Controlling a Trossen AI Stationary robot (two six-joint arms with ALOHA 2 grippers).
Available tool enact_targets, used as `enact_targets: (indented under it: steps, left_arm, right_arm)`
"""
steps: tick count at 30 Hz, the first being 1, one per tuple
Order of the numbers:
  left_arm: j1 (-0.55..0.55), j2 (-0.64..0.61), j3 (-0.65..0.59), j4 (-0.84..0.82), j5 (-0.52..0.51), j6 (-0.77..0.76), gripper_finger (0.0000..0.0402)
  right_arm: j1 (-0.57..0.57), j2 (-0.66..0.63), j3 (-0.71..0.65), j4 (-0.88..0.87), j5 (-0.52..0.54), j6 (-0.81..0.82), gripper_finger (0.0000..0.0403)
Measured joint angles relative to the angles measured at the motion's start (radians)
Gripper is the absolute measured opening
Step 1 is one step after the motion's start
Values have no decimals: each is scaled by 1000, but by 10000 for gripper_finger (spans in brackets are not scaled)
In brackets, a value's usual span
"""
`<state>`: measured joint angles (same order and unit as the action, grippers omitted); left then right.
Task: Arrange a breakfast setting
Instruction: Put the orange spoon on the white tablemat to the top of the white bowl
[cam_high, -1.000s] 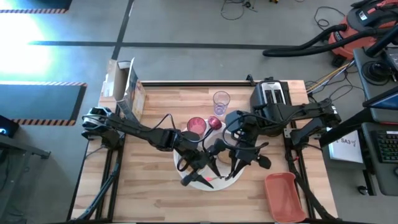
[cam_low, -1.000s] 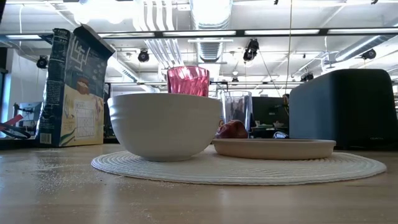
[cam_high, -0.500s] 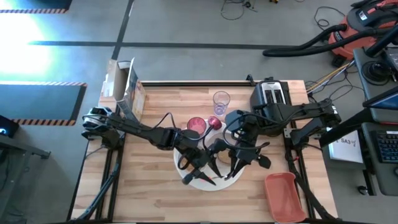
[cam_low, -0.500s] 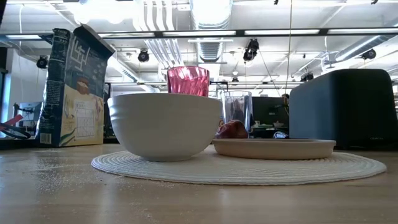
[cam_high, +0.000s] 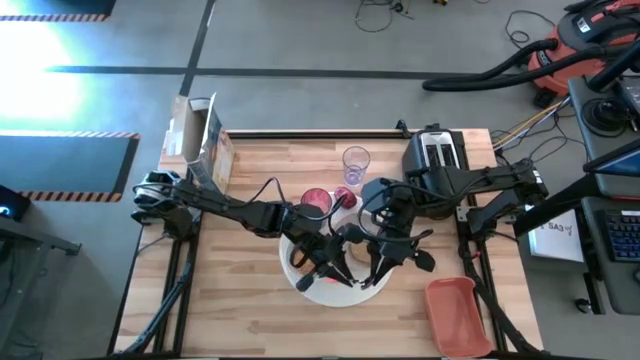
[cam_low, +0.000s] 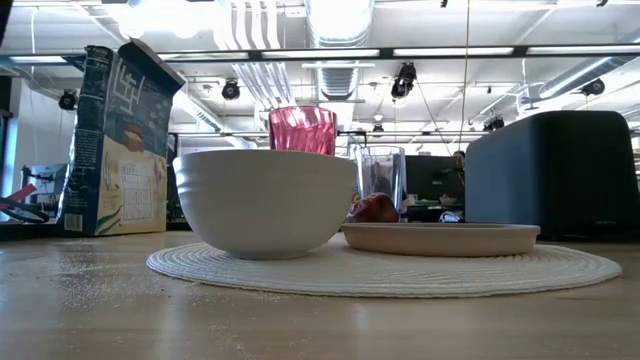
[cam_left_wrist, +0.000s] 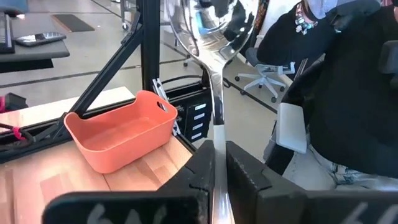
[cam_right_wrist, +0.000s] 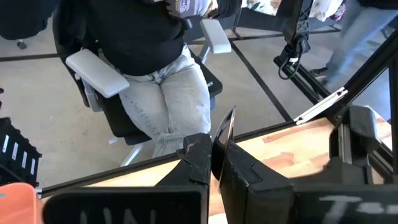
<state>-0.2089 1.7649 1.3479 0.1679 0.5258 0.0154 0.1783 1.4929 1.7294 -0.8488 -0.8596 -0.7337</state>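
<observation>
Metal spoon (cam_left_wrist: 214, 59) clamped, left end effector (cam_left_wrist: 219, 163)

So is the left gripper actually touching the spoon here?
Touching. The left wrist view shows the left gripper with its fingers closed on the spoon handle, the bowl end sticking out beyond them.

My two arms crowded together above the white woven placemat (cam_high: 300, 290), white bowl (cam_low: 265, 200) and small pale plate (cam_low: 440, 238) filling it, pink translucent cup (cam_low: 302, 130) and clear glass (cam_high: 355, 160) just behind, toaster (cam_high: 436, 150) and cereal box (cam_high: 205, 145) flanking, bare wood at the front left.
</observation>
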Motion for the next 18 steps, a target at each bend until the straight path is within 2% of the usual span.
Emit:
enact_targets:
  steps: [6, 10, 18]
  left_arm:
    - [-1, 0, 0, -9, 3, -8, 6]
    - [-1, 0, 0, -6, 14, -8, 4]
    - [-5, 0, 0, -12, 32, -3, 2]
  right_arm:
    - [0, 0, 0, 2, 1, 5, 9]
    - [0, 0, 0, 42, 2, 121, 11]
    - [-1, -2, 1, 50, -1, 245, 59]
